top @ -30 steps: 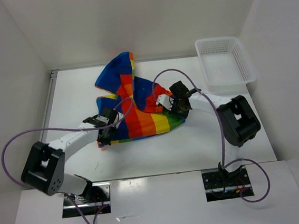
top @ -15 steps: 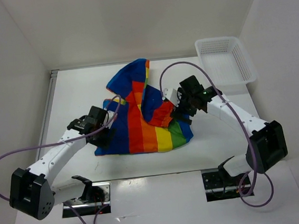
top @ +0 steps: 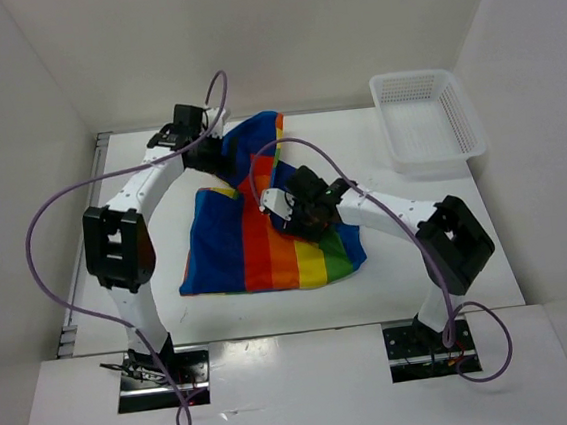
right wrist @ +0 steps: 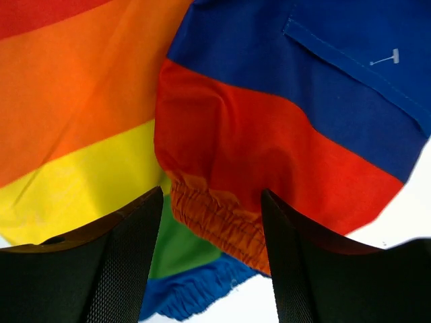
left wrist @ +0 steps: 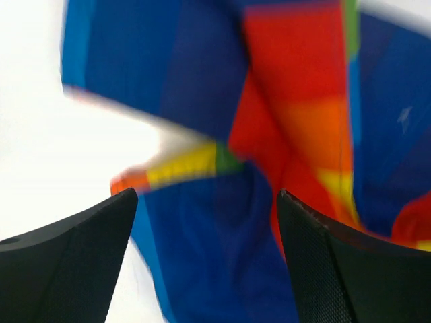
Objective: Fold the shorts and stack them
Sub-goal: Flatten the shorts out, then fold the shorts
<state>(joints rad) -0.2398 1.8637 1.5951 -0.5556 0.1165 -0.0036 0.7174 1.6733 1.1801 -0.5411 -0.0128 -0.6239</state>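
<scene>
The rainbow-striped shorts [top: 267, 249] lie partly spread on the white table, with a bunched blue and red fold at the far side. My left gripper [top: 216, 157] hovers open at the far left part of the cloth. In the blurred left wrist view, blue cloth [left wrist: 222, 256] lies below the wide gap of the left gripper [left wrist: 206, 195]. My right gripper [top: 299, 214] is over the middle of the shorts. It [right wrist: 211, 192] stands open astride an orange elastic hem [right wrist: 215, 225], with the blue patch pocket [right wrist: 350, 74] just beyond.
A white lattice basket [top: 467, 119] stands at the far right corner of the table. White walls close in the table on the left, back and right. Purple cables loop above both arms.
Both grippers have let go of the shorts and opened. The left arm swung from the near left edge to the far left. The right gripper moved left over the cloth, which settled flatter.
</scene>
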